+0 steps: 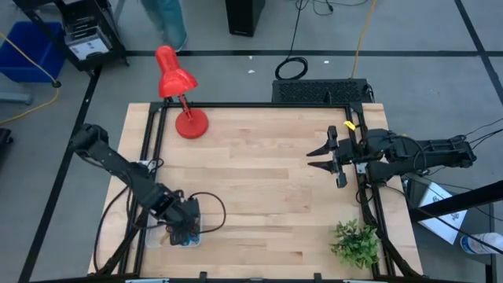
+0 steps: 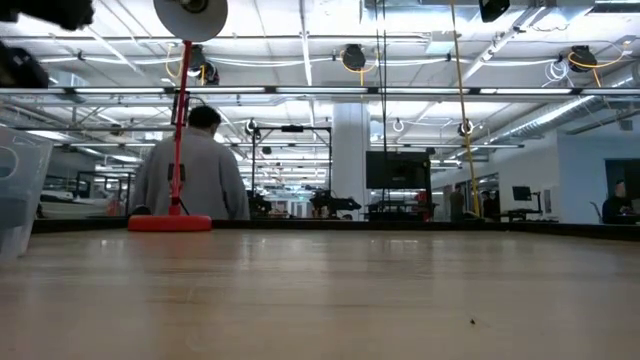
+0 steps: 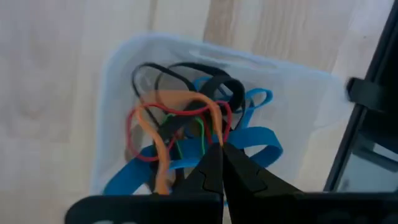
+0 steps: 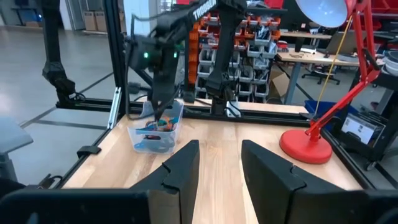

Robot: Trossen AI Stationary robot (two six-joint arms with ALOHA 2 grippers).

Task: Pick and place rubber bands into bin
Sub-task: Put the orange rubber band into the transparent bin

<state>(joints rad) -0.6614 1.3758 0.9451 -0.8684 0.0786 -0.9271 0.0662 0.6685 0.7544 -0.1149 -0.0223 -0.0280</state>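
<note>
Left wrist view: rubber bands [image 3: 186,134] in bin [image 3: 118,68], touching closed left pincer [image 3: 217,163].

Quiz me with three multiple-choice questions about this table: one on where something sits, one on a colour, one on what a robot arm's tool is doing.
1. Where is the clear bin?
A. By the table's left edge, under the left arm
B. Beside the small green plant
C. At the lamp's foot

2. What colour is the desk lamp?
A. Blue
B. Red
C. Green

3. How does the left tool stand?
A. Wide open above bare wood
B. Shut, its tip down among the rubber bands in the bin
C. Gripping the lamp

Answers:
1 A: the high view shows the bin below the left arm's end.
2 B: shade, stem and base are red.
3 B: the left wrist view shows the fingers together over the bands.
</note>
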